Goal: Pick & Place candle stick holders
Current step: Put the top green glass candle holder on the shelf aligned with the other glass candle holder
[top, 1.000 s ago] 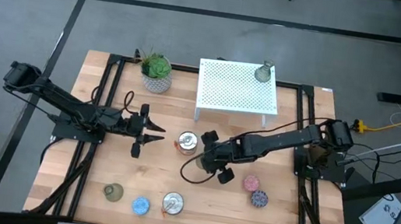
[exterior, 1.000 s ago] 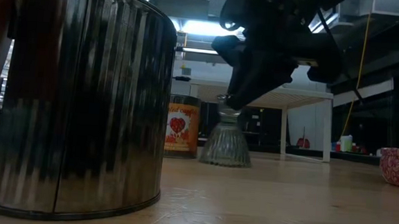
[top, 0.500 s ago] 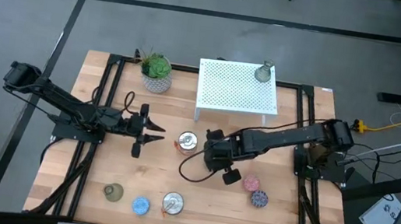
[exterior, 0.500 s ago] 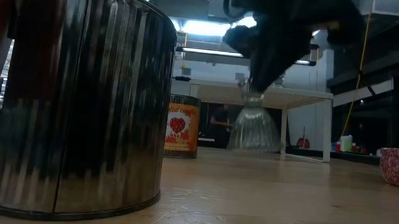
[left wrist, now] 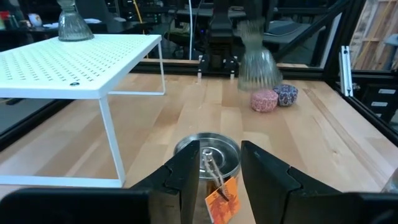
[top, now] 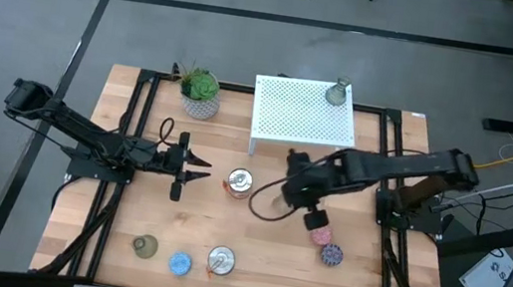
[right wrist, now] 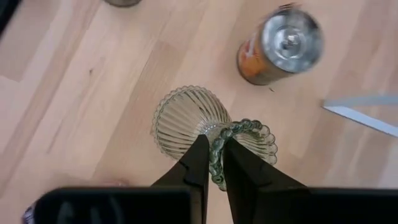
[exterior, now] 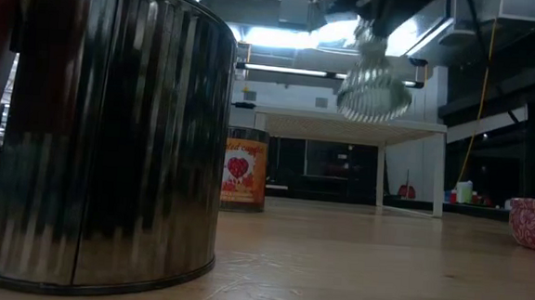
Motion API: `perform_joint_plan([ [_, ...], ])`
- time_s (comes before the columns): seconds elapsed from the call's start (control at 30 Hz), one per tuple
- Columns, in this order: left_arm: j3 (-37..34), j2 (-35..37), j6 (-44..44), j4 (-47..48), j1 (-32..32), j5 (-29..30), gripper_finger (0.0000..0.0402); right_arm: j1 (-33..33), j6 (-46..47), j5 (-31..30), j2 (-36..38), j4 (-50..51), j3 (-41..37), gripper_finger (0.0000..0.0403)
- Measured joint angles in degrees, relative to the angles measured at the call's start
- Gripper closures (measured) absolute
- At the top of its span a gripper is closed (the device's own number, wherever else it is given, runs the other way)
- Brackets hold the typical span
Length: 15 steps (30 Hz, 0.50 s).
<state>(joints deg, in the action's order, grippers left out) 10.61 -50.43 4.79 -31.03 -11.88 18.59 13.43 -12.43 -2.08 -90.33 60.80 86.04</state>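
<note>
Three ribbed, glassy candle stick holders show. One stands on its base on the white rack (top: 302, 118), at the rack's far right corner (top: 337, 94). Another (top: 144, 245) rests on the table near the front left. The third (right wrist: 186, 121) hangs high above the table, with my right gripper (right wrist: 217, 163) shut on it; it appears blurred in the low view (exterior: 374, 82). My left gripper (top: 201, 168) waits open, level, just left of an orange-labelled tin (top: 239, 181) and apart from it. My right gripper pinches the beaded top rim (right wrist: 217, 149) of the candle stick holder, one finger seemingly inside the cup and one outside. The fingers (right wrist: 198, 163) come from above, slanting down. The holder hangs below them, wide base (right wrist: 180, 124) lowest, clear of the table.
A potted plant (top: 201, 90) stands at the far left. A second tin (top: 220, 257) and a blue disc (top: 179, 264) lie near the front; pink (top: 322, 235) and purple (top: 331, 255) discs lie front right. A large tin (exterior: 110, 131) fills the low view's left.
My right gripper has risen steeply and drifted toward the rack and the table's right edge, rolling somewhat. The candle stick holder, which stood on its base on the table, has been lifted clear and now hangs high.
</note>
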Motion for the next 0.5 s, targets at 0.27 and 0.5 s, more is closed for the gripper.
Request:
perform_joint_plan([
  [0.27, 0.0, -0.15, 0.01, 0.04, 0.0, -0.04, 0.029, 0.15, 2.87, -8.19, 9.6, 4.07, 0.02, 0.0366],
  [0.5, 0.0, -0.24, 0.01, 0.0, 0.0, -0.02, 0.029, -1.39, 3.2, -17.61, 15.69, 7.77, 0.02, 0.0366],
])
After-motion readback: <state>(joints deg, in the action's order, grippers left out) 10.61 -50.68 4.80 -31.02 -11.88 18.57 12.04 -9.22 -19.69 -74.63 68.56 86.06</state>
